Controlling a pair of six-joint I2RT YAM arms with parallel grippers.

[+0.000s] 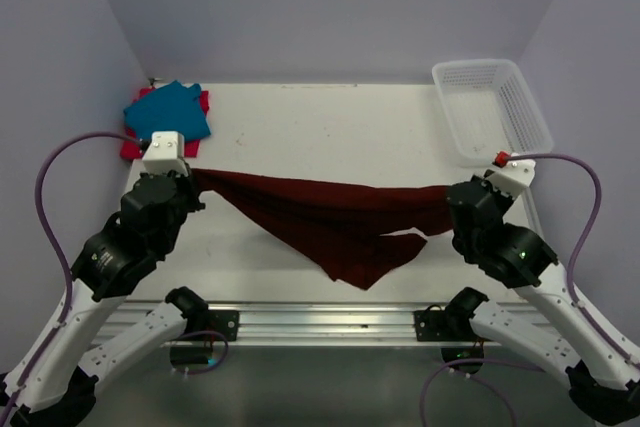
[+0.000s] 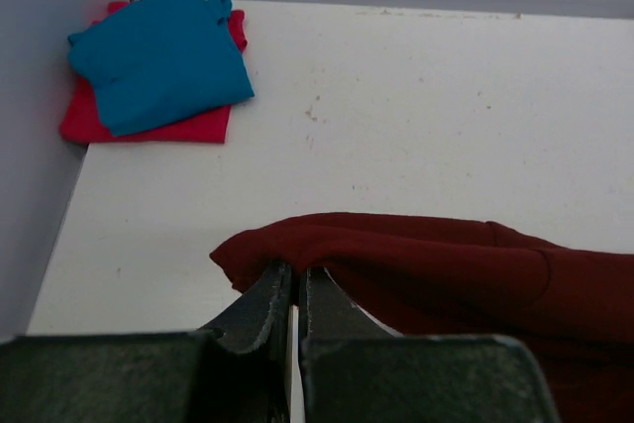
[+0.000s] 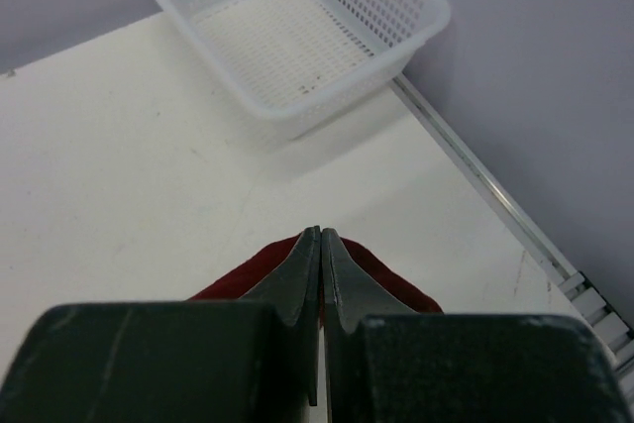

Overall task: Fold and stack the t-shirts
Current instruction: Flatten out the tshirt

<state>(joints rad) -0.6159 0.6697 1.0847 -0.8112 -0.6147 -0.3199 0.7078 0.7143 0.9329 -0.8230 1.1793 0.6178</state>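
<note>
Left gripper point(image 2: 295, 274) and right gripper point(image 3: 321, 245) each pinch closed on opposite ends of the maroon t-shirt point(image 1: 330, 222), which sags between them over the table point(image 1: 300, 127)

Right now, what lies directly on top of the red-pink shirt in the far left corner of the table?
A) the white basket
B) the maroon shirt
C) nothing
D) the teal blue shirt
D: the teal blue shirt lies folded on the red-pink shirt, while the maroon shirt is held between the left gripper and the right gripper, and the white basket stands apart at the far right.
</note>
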